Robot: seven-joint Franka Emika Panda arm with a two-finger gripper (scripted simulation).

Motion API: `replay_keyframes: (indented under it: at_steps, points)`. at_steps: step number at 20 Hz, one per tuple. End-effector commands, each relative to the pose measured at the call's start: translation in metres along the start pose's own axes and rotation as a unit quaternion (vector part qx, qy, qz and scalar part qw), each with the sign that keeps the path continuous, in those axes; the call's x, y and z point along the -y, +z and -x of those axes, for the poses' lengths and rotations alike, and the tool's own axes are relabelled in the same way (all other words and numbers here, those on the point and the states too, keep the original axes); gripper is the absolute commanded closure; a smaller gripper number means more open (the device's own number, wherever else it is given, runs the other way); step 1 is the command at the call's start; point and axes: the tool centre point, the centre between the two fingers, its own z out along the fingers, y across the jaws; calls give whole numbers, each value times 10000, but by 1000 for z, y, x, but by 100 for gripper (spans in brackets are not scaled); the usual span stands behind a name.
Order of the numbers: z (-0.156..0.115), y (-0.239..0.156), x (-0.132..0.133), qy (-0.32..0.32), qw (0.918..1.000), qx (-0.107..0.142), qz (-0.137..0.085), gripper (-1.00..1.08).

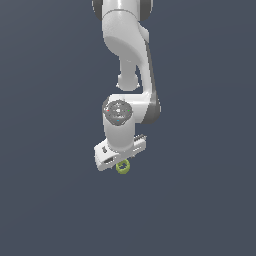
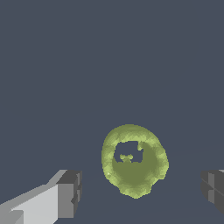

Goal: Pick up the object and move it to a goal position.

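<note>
The object is a tiny yellow-green ring [image 1: 120,170] with a hole through its centre. In the exterior view it lies just below the white hand. My gripper [image 1: 122,161] hangs straight down over it from the white arm. In the wrist view the ring [image 2: 135,177] sits between my two dark fingertips [image 2: 72,192], closer to the midline than to either pad. The gripper [image 2: 142,191] is open, with a clear gap on each side of the ring. Neither pad touches it. No goal marker shows in either view.
The ground is a plain dark grey-blue surface [image 1: 50,200] in all directions. The white arm's links [image 1: 125,40] rise at the top of the exterior view.
</note>
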Motion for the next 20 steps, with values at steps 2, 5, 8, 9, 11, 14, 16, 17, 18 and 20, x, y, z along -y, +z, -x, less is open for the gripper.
replay_keyframes:
  at_steps: [2, 5, 8, 9, 11, 14, 16, 17, 18, 20]
  points:
    - [0, 1, 0, -2, 10000, -2, 1, -92]
    - [0, 10, 0, -5, 10000, -2, 1, -92]
    - [0, 26, 0, -15, 10000, -3, 2, -92]
    - [1, 32, 0, -15, 10000, -3, 2, -92]
    - [1, 42, 0, -20, 10000, -3, 3, -92]
    - [0, 50, 0, -27, 10000, -4, 4, -92]
    - [0, 51, 0, -27, 10000, -4, 4, -92]
    - [-1, 51, 0, -27, 10000, -4, 4, -92]
    - [-1, 50, 0, -27, 10000, -4, 4, -92]
    - [-1, 50, 0, -27, 10000, -4, 4, 108]
